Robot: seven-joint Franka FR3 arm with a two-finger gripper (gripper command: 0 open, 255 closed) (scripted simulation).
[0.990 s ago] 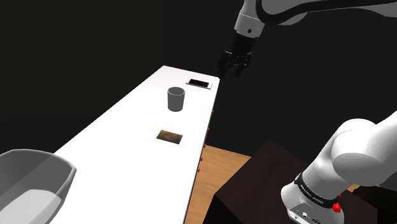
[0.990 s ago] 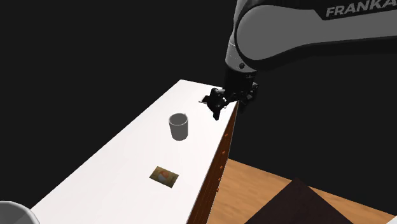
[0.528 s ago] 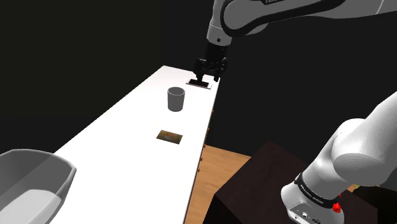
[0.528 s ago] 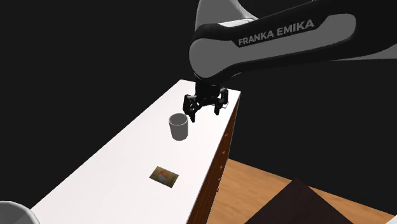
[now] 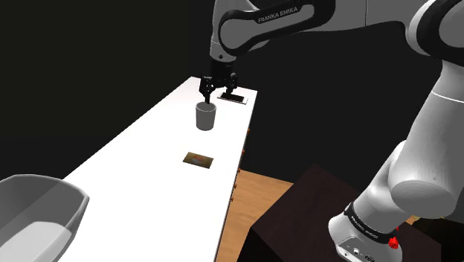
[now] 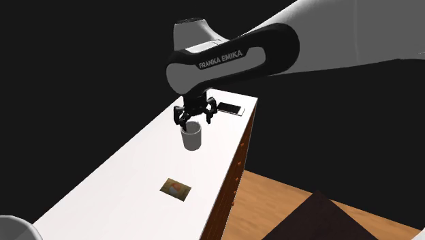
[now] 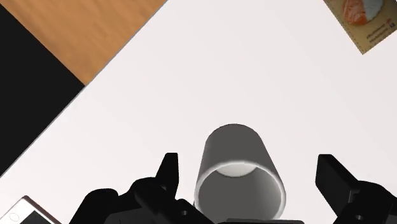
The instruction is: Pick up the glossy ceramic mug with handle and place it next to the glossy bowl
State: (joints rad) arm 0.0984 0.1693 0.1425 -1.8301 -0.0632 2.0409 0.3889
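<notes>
Grey mug (image 7: pixel 236 172) stands between the end effector's (image 7: pixel 249 167) parted fingers (image 7: pixel 168 177), clearest in wrist view.

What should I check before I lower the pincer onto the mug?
1. Pincer open: ok, its fingers stand wide apart.
2. Pincer lined up over the mug: ok, in the wrist view the mug sits between the fingers, touching neither.
3. Mug upright: ok, its opening faces up.
4. Handle direction: cannot tell, no handle shows on the grey mug.
5. Phone out of the way: ok, it lies flat beyond the mug, apart from it.
6. Room beside the bowl: ok, bare white table shows next to it.
</notes>
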